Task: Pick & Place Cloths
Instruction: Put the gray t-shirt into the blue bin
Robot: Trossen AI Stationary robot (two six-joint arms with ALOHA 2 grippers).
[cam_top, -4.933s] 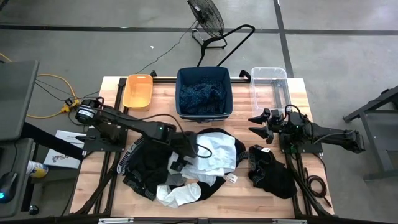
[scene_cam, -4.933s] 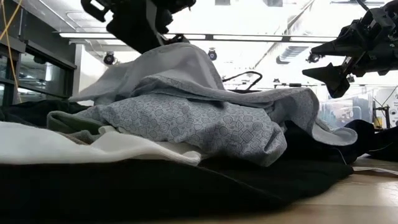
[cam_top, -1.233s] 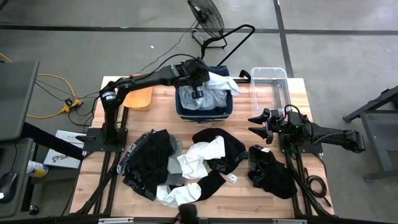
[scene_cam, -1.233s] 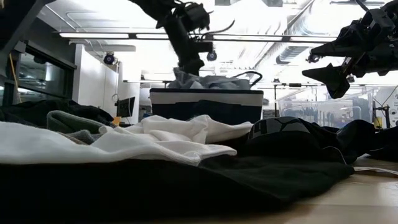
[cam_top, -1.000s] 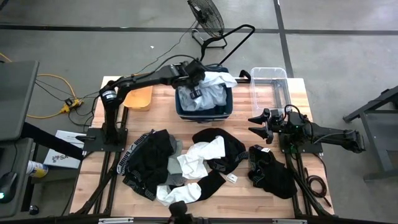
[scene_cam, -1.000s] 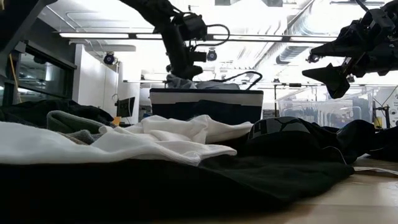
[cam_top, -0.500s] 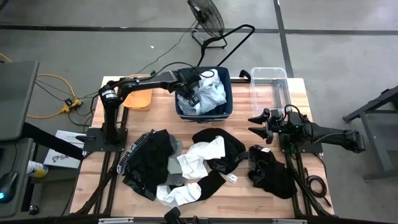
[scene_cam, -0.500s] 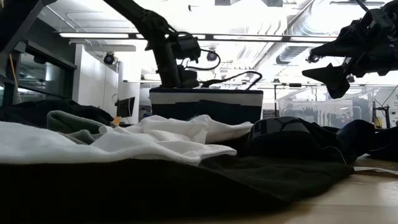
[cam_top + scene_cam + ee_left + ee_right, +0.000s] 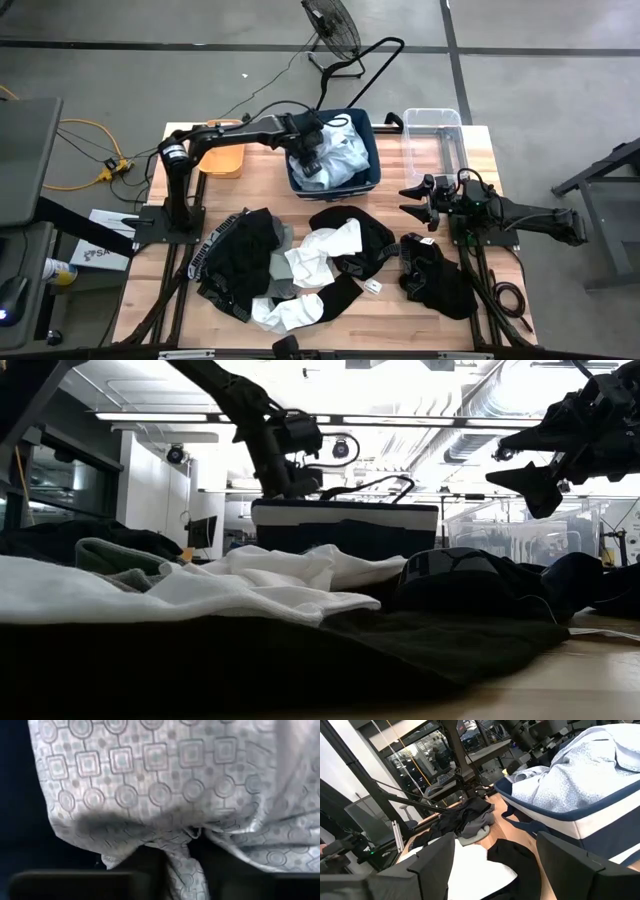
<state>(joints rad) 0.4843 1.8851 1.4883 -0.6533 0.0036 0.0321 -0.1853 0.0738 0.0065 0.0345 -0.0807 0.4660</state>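
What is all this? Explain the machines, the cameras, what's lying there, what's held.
Two dark robot arms work at a wooden table. One camera looks straight down, one sits at tabletop height, one rides each wrist. The left gripper is down in the navy bin, against a pale blue patterned garment. The right gripper hangs open and empty at the table's right. Black, white and grey-green cloths lie piled nearby; an orange bin and a clear bin flank the navy one.
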